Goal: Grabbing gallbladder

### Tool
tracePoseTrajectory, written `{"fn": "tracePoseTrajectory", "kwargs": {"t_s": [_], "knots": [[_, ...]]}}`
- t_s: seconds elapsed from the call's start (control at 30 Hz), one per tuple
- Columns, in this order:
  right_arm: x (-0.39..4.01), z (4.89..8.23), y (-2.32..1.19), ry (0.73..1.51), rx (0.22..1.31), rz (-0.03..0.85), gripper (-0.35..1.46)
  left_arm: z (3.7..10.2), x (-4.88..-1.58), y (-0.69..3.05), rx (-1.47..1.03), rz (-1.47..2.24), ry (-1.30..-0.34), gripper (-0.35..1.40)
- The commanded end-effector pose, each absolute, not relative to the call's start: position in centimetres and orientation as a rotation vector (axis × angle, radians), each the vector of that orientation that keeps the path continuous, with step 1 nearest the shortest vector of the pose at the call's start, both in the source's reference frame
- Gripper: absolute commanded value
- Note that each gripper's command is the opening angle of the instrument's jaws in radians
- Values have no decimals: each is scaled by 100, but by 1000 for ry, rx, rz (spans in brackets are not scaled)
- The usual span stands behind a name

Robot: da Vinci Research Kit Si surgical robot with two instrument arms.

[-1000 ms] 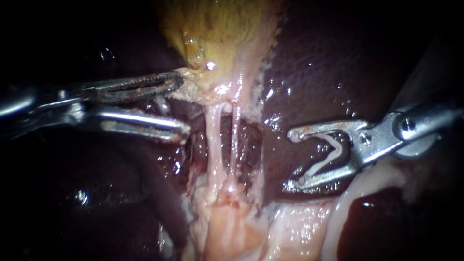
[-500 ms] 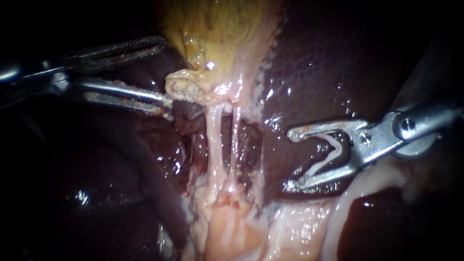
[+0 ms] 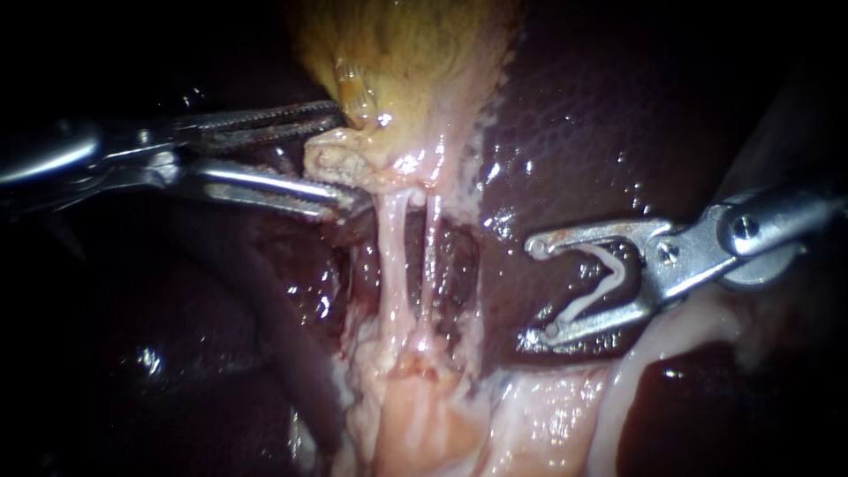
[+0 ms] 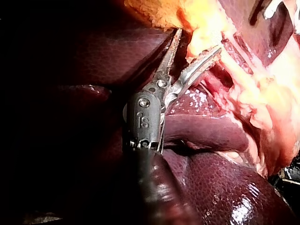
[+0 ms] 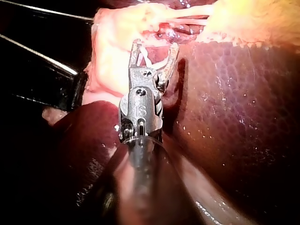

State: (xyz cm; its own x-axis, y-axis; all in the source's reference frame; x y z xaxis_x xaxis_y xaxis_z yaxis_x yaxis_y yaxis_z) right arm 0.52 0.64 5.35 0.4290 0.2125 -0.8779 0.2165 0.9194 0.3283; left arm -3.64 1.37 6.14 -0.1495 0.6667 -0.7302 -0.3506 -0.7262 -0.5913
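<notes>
The gallbladder (image 3: 406,53) is cut off by the upper edge of the endoscope view. Only its yellow lower part shows, narrowing to a pale ragged fringe above two thin tubes (image 3: 393,256). Much of the liver (image 3: 601,115) fades into darkness at the sides, as do both shafts.

The left instrument (image 3: 351,159) reaches in nearly level. Its jaws are spread, one above and one below the fringe, which lies between them. It is hard to make out whether either jaw presses on it. In the left wrist view, the left instrument (image 4: 199,38) shows a clear gap near the hinge, and the tips flank yellow-white tissue.

The right instrument (image 3: 533,291) slants in from the right and hangs over the liver, well apart from the tubes. Its wide jaws grasp a pale V-shaped clip (image 3: 590,299), one leg along each jaw.
</notes>
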Motion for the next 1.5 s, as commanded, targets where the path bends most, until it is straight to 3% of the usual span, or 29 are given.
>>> {"fn": "tracePoseTrajectory", "kwargs": {"t_s": [0.03,0.1,0.27,0.37,0.77,0.97,1.3,1.5], "knots": [[52,536,64,1137,427,-2,47,614,-364,137,-1440,1939,-373,24],[52,536,64,1137,427,-2,47,614,-364,137,-1432,1939,-380,5],[52,536,64,1137,427,-2,47,614,-363,140,-1427,1944,-385,-6],[52,536,64,1137,427,-2,47,615,-361,140,-1415,1934,-399,-35],[50,536,64,1137,428,-2,47,589,-347,134,-1358,1947,-491,-35],[50,536,64,1137,428,-3,47,559,-326,150,-1360,1939,-526,-35],[50,536,64,1137,428,-3,47,505,-292,183,-1392,1876,-493,-35],[50,536,64,1137,428,-3,47,503,-291,182,-1392,1873,-489,-35]]}}
